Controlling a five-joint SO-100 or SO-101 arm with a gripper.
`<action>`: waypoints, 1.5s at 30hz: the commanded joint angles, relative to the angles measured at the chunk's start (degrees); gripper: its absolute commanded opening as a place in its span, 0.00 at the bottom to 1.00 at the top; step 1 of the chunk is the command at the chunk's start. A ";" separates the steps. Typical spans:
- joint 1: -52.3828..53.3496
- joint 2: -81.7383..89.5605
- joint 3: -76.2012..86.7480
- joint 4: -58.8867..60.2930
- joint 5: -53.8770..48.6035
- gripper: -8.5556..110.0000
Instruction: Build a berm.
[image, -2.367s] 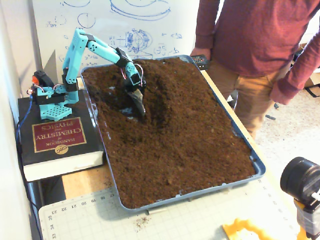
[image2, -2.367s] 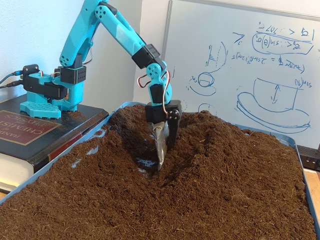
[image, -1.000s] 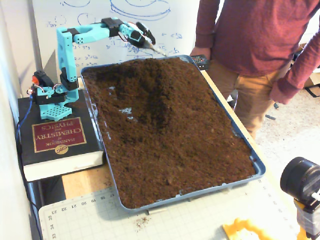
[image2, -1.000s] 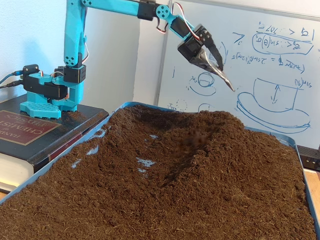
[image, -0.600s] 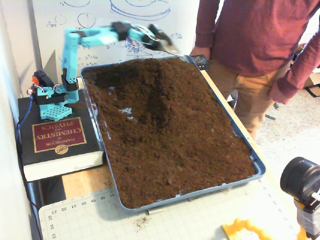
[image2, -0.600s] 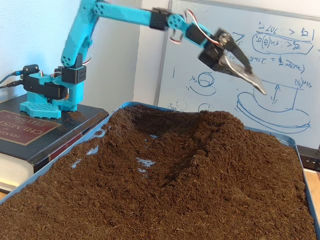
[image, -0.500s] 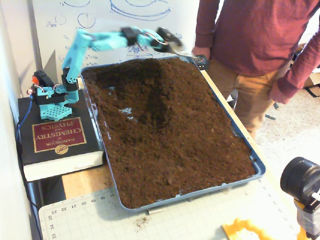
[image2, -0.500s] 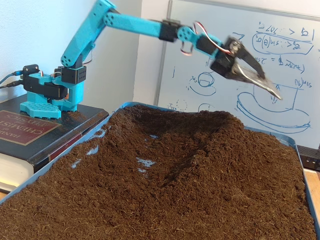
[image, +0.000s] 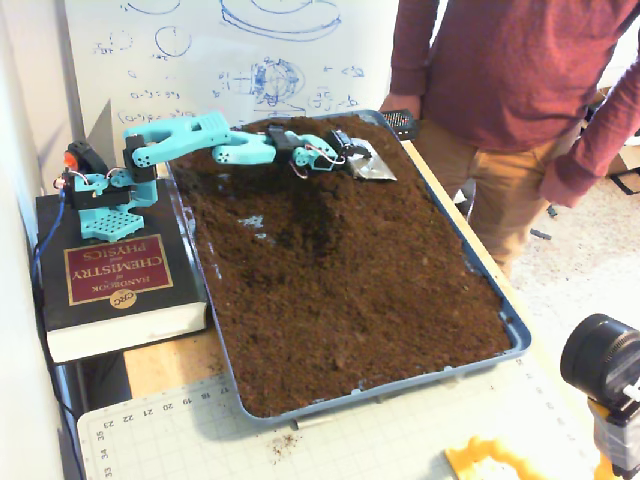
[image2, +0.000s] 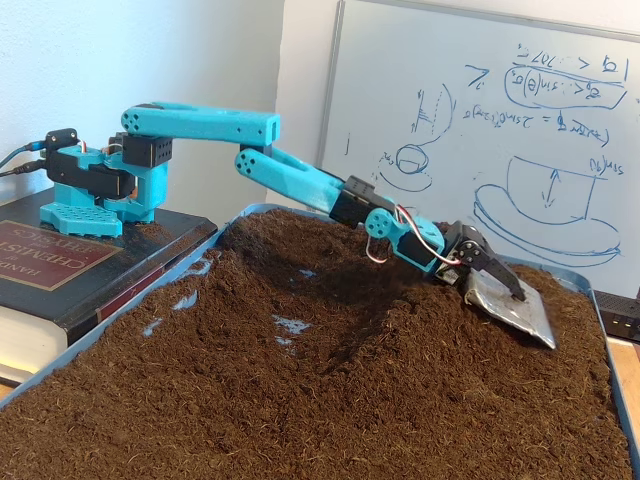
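A blue tray (image: 508, 322) (image2: 227, 222) is filled with dark brown soil. The berm (image: 345, 205) (image2: 450, 335) is a raised ridge running from the tray's back toward its middle, with a dug hollow (image: 296, 215) (image2: 330, 300) beside it where bare tray floor shows. The turquoise arm (image: 215, 140) (image2: 290, 178) reaches low across the back of the tray. My gripper (image: 384, 172) (image2: 530, 318) carries a flat metal blade. It lies on the soil at the ridge's far back corner, with the jaws closed on it.
The arm's base stands on a thick black book (image: 115, 275) (image2: 60, 260) to the left of the tray. A person (image: 500, 90) stands close against the tray's right rim. A whiteboard (image2: 480, 130) is behind, and a camera (image: 603, 365) at the lower right.
The arm lifted out of the hollow, swung high toward the back right, and has now come down so the blade rests on the soil at the far corner.
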 joint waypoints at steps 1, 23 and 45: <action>0.79 1.23 -0.44 -0.53 -0.70 0.07; 0.35 39.46 59.24 -0.53 -0.70 0.07; 0.88 58.36 83.14 -0.53 -0.53 0.07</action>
